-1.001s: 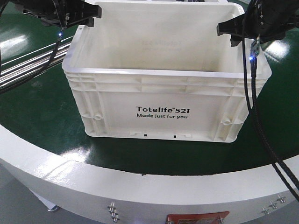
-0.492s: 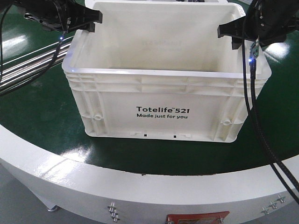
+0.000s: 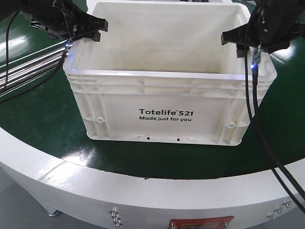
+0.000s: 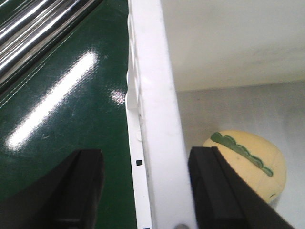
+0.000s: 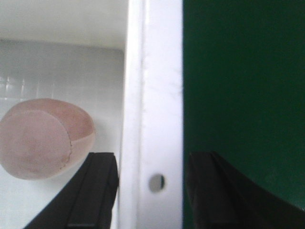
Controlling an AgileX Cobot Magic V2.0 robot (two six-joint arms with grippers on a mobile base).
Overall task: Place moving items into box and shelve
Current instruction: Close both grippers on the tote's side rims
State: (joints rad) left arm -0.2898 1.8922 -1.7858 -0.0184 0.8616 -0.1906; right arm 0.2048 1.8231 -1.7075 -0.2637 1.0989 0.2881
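Box: white crate (image 3: 167, 114) printed "Totelife 521", upright on the green bench (image 3: 43, 124), set back from the bench's curved white front edge (image 3: 71, 181).
Room around box: a strip of bare green lies between the box and the front edge. More green shows to its left and right.
Left edge: shiny rails (image 3: 28, 67) run along the bench, apart from the box.
Left gripper (image 3: 99, 28): at the top of the box's left wall, fingers (image 4: 81, 186) spread, one on each side of the rim. A green gap shows between the outer finger and the wall. The inner finger sits just beside the wall.
Right gripper (image 3: 231, 44): at the top of the right wall, fingers (image 5: 95, 191) one on each side, both very near the rim. Whether they press it cannot be told.
Beige lump (image 4: 252, 162): on the box floor by the left wall, green stem uppermost, just beyond the inner left finger.
Reddish lump (image 5: 43, 138): on the box floor near the right wall, beside the inner right finger.
Cables (image 3: 259, 124): hang from the right gripper down past the box's right front corner.
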